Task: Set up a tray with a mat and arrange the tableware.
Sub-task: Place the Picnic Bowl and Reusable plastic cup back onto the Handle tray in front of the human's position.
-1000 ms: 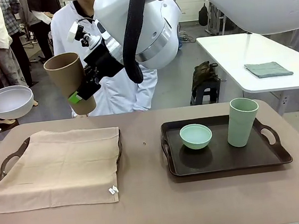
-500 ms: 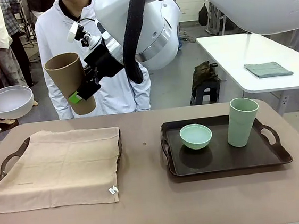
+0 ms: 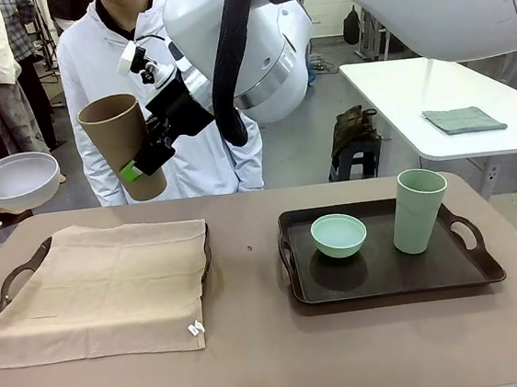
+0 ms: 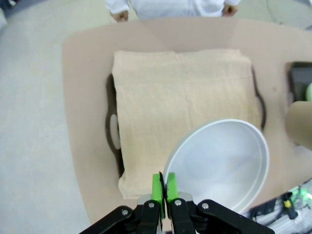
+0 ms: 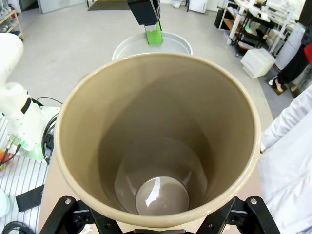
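Tabletop [image 3: 258, 360] sits well below you: right gripper [image 3: 135, 166] clamps a tilted tall brown cup [image 3: 113, 126], left gripper [image 4: 163, 187] rim-pinches a round white bowl [image 4: 224, 161], and either could slip.

A beige cloth mat [image 3: 102, 288] lies spread over a dark tray [image 3: 17, 274] at the table's 9 o'clock side. Its near edge spills past the tray's rim, and the tray's handles show at 9 and 3 o'clock.

A second dark tray [image 3: 388, 281] sits at the table's 3 o'clock side. On it, the mint green bowl [image 3: 339, 235] stands upright at about 10 o'clock and the pale green cup [image 3: 419, 211] upright at about 2 o'clock, apart from each other.

The brown cup [image 3: 122, 145] is in the air above the mat's far edge, empty, with its mouth tipped toward 11 o'clock. The right gripper [image 3: 139, 160] clamps it.

The white bowl [image 3: 15, 180] is also in the air, off the mat's 10 o'clock corner. It is empty, and the left gripper [image 4: 162, 187] pinches its rim.
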`<state>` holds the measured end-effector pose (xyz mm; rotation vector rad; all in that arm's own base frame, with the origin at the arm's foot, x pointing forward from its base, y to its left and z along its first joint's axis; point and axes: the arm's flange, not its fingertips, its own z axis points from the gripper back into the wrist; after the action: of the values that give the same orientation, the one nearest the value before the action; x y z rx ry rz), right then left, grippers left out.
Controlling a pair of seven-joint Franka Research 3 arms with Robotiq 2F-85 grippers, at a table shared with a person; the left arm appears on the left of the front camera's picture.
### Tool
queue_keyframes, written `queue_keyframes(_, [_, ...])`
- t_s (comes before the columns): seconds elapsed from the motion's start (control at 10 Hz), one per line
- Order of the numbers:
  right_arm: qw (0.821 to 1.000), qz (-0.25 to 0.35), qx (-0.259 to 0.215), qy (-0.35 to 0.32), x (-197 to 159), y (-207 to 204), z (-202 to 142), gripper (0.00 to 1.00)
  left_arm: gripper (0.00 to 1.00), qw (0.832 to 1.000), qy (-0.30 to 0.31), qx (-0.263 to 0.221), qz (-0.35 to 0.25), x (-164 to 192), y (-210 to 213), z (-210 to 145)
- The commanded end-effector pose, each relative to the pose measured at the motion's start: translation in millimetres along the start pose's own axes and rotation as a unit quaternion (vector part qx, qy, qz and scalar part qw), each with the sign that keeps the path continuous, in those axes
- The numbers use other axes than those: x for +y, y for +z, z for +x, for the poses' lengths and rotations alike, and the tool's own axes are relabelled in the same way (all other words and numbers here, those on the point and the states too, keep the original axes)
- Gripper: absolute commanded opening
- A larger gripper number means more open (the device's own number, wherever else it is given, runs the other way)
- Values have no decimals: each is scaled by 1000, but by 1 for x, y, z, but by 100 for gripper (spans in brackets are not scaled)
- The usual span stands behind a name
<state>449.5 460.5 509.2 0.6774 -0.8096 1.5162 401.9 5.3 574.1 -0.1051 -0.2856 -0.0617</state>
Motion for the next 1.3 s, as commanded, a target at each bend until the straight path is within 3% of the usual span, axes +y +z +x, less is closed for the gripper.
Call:
queue_keyframes(0.0, [999,5,-49,7,-5,-13,-23,83,4,1000,-8,19,-16,9,-26,4])
queue_keyframes(0.4, [997,21,-69,-6,-8,-53,-76,83,4,998,-8,47,-27,26,-98,6])
queue_keyframes(0.7, [997,38,-65,-27,-5,-76,-105,83,4,999,0,19,-26,29,-139,10])
queue_keyframes(0.9, [996,42,-75,-37,-3,-85,-114,83,4,1000,1,14,-3,30,-159,13])
queue_keyframes(1.2, [997,48,-53,-41,-9,-86,-110,83,4,1000,6,24,-8,32,-149,14])
